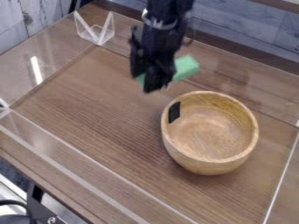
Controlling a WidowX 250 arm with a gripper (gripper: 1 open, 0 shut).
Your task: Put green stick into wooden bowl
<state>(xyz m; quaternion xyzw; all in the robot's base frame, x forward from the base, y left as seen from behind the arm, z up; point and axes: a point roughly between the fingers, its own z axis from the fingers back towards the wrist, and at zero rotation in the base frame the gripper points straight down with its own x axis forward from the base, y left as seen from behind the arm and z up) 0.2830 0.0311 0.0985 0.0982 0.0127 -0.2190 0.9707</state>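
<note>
pincer (159, 80) clamped on green stick (184, 66), above table (82, 114), beside wooden bowl (211, 131)

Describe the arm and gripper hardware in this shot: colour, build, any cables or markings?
The arm is black all over, a chunky, boxy build that comes down from the top edge of the picture. The gripper is black too, blocky, ending in short dark fingers. The picture is motion-blurred there, so no cables, labels or markings can be made out.
</note>
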